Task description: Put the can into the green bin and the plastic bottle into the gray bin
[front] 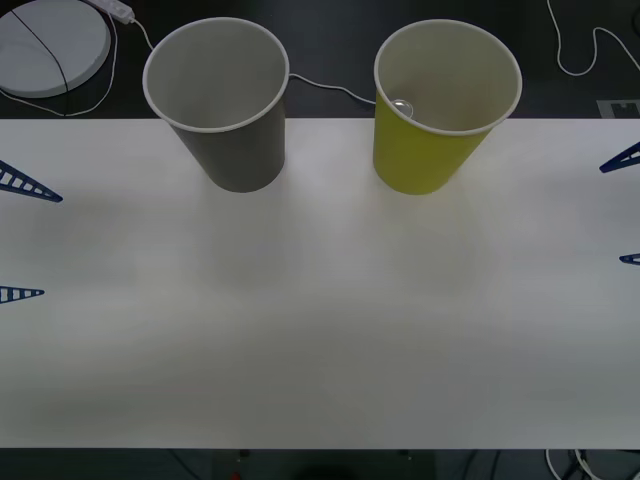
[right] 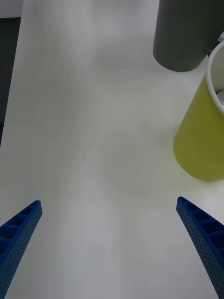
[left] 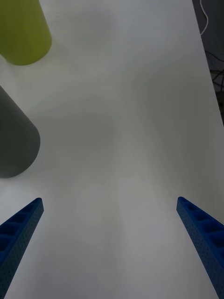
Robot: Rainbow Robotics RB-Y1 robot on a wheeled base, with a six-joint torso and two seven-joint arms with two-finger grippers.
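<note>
Bins stand upright at the far edge of the white surface (front: 320, 330): the gray bin (front: 230, 140) at about 11 o'clock from the surface's middle, the green bin (front: 425, 150) at about 1 o'clock, near each other but apart. From the front view I look down into both mouths. Inside the green bin, against its near-left wall, I see a small shiny round top that I take for the can (front: 402, 106); its body is hidden. The gray bin's pale inside looks bare as far as I can see.

The left gripper (front: 20, 237) sits at the surface's 9 o'clock edge, fingers spread wide and grasping nothing. The right gripper (front: 625, 207) sits at the 3 o'clock edge, fingers likewise released.

The right wrist view gives the green bin's rim and a sliver of its inside, with a pale glint there I cannot identify. The left wrist view offers the two bins' outer walls, no interiors.
</note>
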